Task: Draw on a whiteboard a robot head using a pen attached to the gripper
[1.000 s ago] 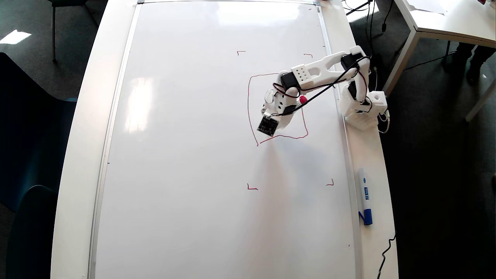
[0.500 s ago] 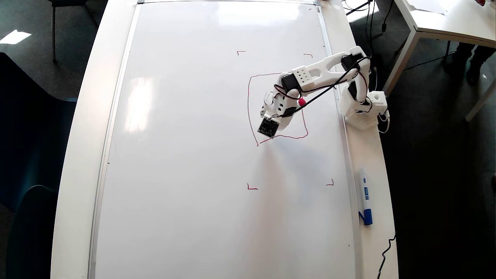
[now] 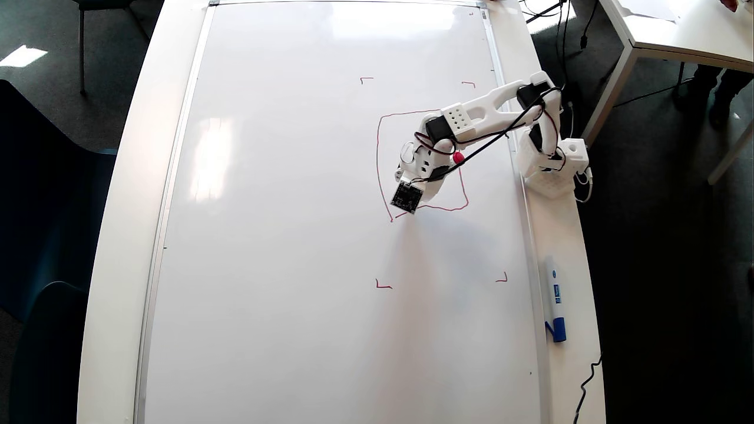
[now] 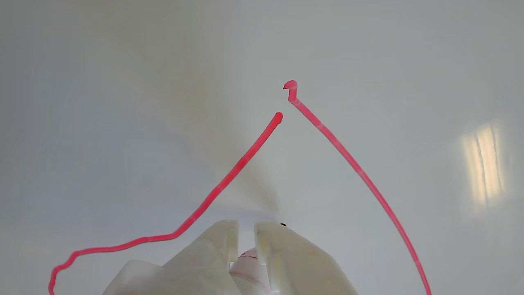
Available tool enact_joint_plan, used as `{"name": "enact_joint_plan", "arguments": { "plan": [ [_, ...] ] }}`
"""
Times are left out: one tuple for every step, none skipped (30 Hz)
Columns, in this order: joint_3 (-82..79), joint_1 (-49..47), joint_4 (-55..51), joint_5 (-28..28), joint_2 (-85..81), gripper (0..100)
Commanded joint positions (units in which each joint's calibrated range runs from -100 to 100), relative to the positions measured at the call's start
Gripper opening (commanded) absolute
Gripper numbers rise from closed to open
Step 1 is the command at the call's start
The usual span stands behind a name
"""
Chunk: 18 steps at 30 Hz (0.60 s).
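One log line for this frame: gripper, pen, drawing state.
gripper: shut on pen | position: inside outline, above whiteboard | robot head: outline only, corner gap open, no inner features seen

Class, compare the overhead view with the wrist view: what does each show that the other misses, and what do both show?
Only overhead: the whole whiteboard, its red corner marks, a blue-capped marker beside it, and the arm's base.
Only wrist: the small gap where the red outline's two line ends fail to meet, and the pen clamped between the claw's fingers.
Both: the red outline and the claw.
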<state>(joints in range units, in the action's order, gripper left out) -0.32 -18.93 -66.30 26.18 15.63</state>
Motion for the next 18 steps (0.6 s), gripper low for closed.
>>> {"name": "enact_joint_plan", "arguments": {
  "plan": [
    [0.09,-0.11,0.01,0.36,0.77,1],
    [0.09,-0.11,-0.16,0.36,1.1,1],
    [0.09,-0.11,-0.25,0.36,1.35,1],
    [0.09,-0.04,-0.34,0.36,1.69,1],
    [0.09,0.03,-0.34,0.36,1.86,1],
    [0.09,0.11,-0.34,0.36,1.86,1],
    [0.09,0.11,-0.34,0.36,1.77,1],
    [0.09,0.03,-0.42,0.36,1.69,1],
    [0.0,-0.04,-0.42,0.36,1.6,1],
    [-0.27,-0.04,-0.51,0.36,1.35,1],
    [-0.91,-0.04,-0.51,0.41,1.1,1],
    [-1.36,-0.04,-0.51,0.41,1.02,1],
    [-2.45,-0.04,-0.51,0.41,0.93,1],
    [-3.08,0.03,-0.51,0.41,0.85,1],
    [-3.81,0.03,-0.51,0.41,0.51,1],
    [-4.63,0.03,-0.51,0.41,-0.24,1],
    [-5.63,0.03,-0.51,0.41,-1.16,1],
    [-7.53,0.03,-0.42,0.41,-2.92,1]
  ]
}}
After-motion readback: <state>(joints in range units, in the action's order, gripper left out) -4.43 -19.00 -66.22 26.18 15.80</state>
